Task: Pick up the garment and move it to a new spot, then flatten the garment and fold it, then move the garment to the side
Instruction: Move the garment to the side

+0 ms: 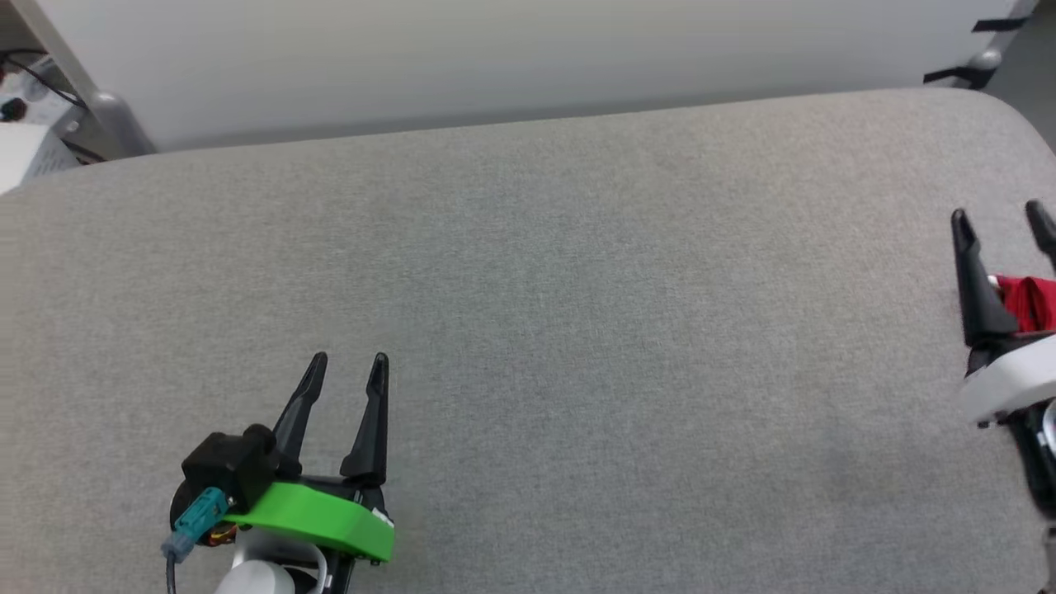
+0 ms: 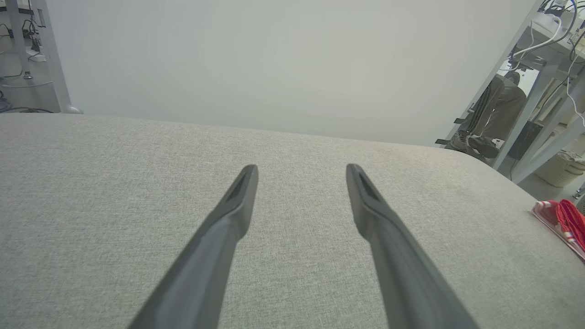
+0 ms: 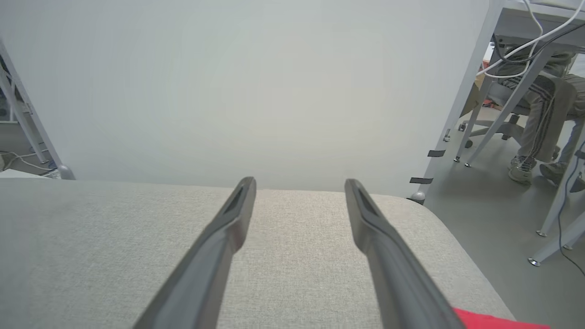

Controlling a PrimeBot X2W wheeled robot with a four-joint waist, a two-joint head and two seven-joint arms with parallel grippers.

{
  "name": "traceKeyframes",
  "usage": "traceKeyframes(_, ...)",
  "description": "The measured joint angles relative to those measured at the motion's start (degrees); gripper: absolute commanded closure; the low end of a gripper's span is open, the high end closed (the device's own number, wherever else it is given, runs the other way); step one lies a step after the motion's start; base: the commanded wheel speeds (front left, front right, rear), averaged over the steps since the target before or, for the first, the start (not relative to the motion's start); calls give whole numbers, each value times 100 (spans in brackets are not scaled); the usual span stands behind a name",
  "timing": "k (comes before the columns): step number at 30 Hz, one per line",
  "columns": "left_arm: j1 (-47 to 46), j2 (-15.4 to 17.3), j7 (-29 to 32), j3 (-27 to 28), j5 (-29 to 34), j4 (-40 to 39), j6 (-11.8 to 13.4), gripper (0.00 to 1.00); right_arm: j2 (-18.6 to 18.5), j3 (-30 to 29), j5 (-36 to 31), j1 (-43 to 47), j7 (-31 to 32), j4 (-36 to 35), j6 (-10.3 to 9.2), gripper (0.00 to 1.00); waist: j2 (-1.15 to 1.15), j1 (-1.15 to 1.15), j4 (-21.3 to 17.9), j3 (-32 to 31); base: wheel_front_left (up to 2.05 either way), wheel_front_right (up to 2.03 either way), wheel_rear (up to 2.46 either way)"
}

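The grey cloth-covered table [image 1: 528,272] takes up most of the head view, with a white screen [image 1: 495,58] behind it across the top. A seated person's legs [image 3: 541,114] show at the upper right of the right wrist view. The left end effector [image 1: 348,360] hangs over the table at lower left, fingers spread with nothing between them. The right end effector [image 1: 997,213] sits at the right edge of the frame, also spread and gripping nothing. The garment [image 1: 1031,301] is a red bunch at the far right edge, low between that end effector's fingers and, I'd say, lying loose on the table rather than held. In the left wrist view its striped trim runs diagonally down toward the lower right. So little of it shows that I can't tell its long axis or which way it faces. It looks soft, light and floppy, so I'd pinch a raised fold or the trimmed hem and expect it to drape and drag.
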Motion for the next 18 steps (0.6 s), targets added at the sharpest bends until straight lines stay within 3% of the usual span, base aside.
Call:
traceKeyframes(10,327,-246,-1,315,260,30,-108,0,746,164,-122,979,-430,-149,-1,0,0,0,457,-515,0,0,0)
traceKeyframes(18,489,-416,-1,476,547,40,-208,0,1116,338,-230,1410,-866,36,-1,0,0,0,622,-758,0,0,0)
